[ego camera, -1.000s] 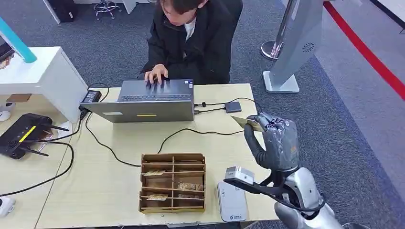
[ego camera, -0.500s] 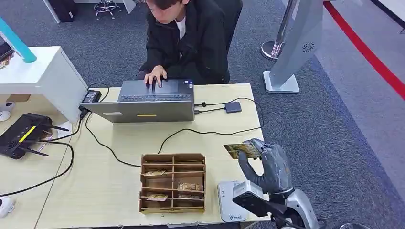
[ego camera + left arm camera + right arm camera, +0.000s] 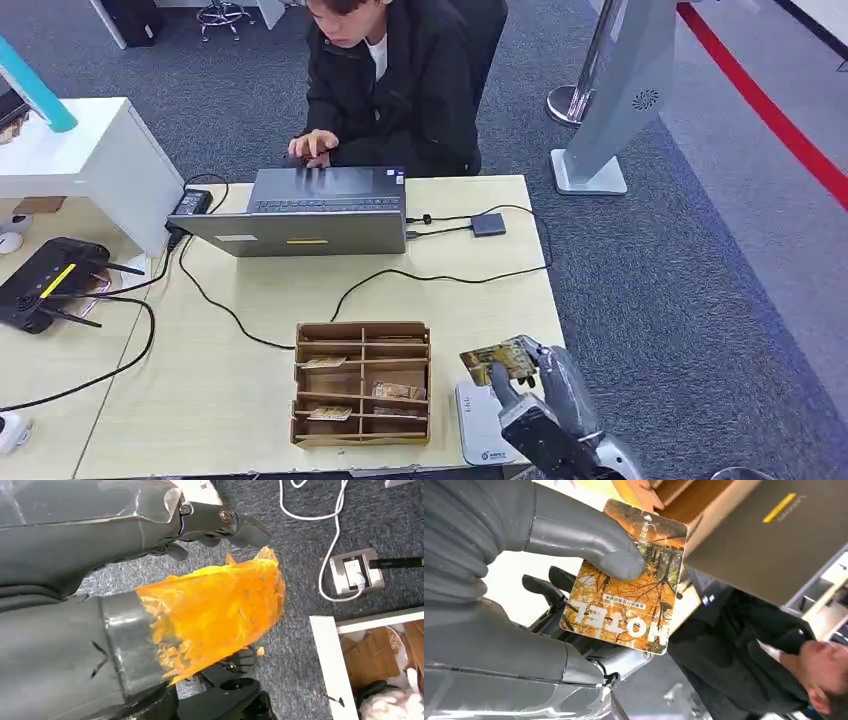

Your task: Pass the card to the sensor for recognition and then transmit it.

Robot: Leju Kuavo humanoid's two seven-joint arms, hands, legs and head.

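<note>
The card [image 3: 629,582], pinched in the right hand [image 3: 499,545], bore the word "HOTEL" in large white letters, seen upside down in the right wrist view. Smaller white lines of characters above and below it were too fine to read, as was a short vertical line by a small arrow near one edge. The laptop [image 3: 305,230] lid carried a yellow strip with print too small to make out. The sensor [image 3: 480,425] had a small blue mark, unreadable.
</note>
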